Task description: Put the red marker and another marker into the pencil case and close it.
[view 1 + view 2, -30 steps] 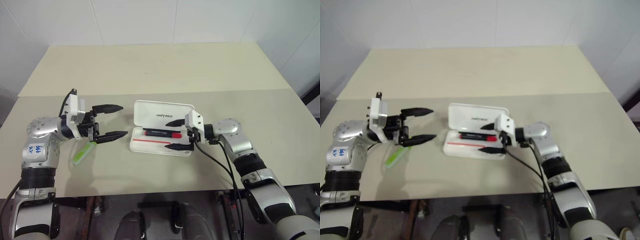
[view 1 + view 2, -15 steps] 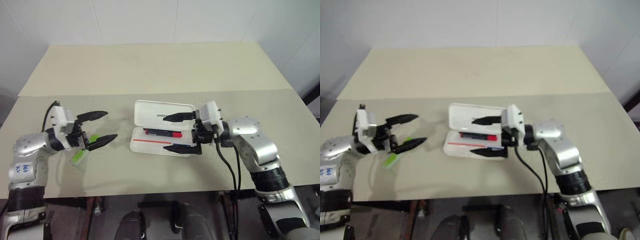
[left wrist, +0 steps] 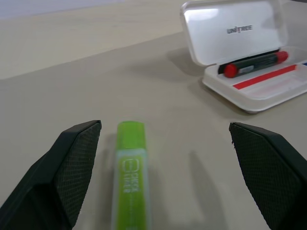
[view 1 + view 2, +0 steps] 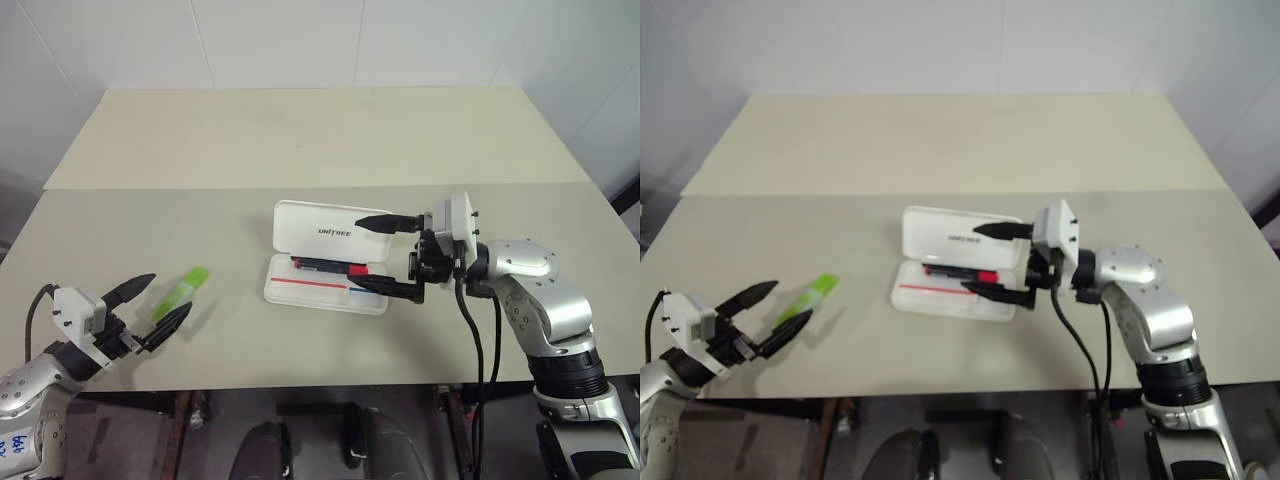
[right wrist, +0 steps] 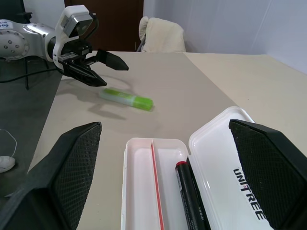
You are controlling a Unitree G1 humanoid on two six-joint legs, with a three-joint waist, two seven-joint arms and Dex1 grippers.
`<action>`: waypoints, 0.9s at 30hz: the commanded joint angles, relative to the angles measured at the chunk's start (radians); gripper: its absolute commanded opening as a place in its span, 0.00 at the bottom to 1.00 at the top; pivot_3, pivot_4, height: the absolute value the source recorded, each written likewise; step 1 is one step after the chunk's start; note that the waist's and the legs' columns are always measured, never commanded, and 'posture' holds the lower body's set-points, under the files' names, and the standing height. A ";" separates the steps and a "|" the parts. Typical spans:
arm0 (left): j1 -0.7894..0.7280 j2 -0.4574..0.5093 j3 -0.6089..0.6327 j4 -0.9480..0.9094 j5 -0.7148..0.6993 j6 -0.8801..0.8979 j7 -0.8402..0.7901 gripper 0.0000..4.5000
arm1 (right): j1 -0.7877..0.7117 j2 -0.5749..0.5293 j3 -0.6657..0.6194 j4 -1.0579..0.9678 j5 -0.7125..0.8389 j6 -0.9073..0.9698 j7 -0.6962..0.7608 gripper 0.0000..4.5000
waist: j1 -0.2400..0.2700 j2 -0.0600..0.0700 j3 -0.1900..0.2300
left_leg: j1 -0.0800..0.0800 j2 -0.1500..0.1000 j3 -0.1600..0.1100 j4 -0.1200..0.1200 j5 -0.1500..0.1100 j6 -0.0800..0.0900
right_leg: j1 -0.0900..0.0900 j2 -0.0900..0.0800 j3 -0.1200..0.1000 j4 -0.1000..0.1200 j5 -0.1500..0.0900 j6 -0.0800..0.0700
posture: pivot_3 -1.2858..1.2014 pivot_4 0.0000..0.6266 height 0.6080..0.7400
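Left gripper [image 4: 150, 304] withdrew, spread, empty; green marker [image 4: 183, 292] just beyond fingertips.

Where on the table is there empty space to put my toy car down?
The far table behind the pencil case is bare. So is the stretch between the green marker and the case, and the right end beyond the right gripper. It is crowded around the case, and near the left gripper by the green marker.
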 commanded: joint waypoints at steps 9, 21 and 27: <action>-0.044 -0.039 -0.048 0.219 0.050 -0.093 0.037 1.00 | -0.001 -0.045 -0.037 -0.058 0.026 0.007 -0.022 1.00 | -0.002 0.000 0.000 | 0.000 0.000 0.000 -0.001 0.000 0.003 | 0.000 0.000 -0.001 -0.002 0.000 0.000 | 0.52 0.24 1.00; -0.072 -0.028 -0.100 0.284 0.089 -0.086 0.075 0.49 | 0.024 -0.068 -0.055 -0.092 0.040 0.017 -0.049 1.00 | 0.002 0.001 -0.001 | 0.000 0.000 0.000 -0.001 -0.001 0.001 | 0.000 -0.001 -0.001 -0.001 0.000 0.001 | 0.52 0.24 1.00; -0.065 -0.026 -0.119 0.236 0.067 -0.044 0.070 0.23 | 0.032 -0.070 -0.055 -0.099 0.041 0.010 -0.059 1.00 | 0.003 0.003 -0.002 | 0.000 0.000 0.000 -0.001 -0.001 0.001 | 0.000 0.000 -0.001 -0.001 0.000 0.000 | 0.52 0.24 1.00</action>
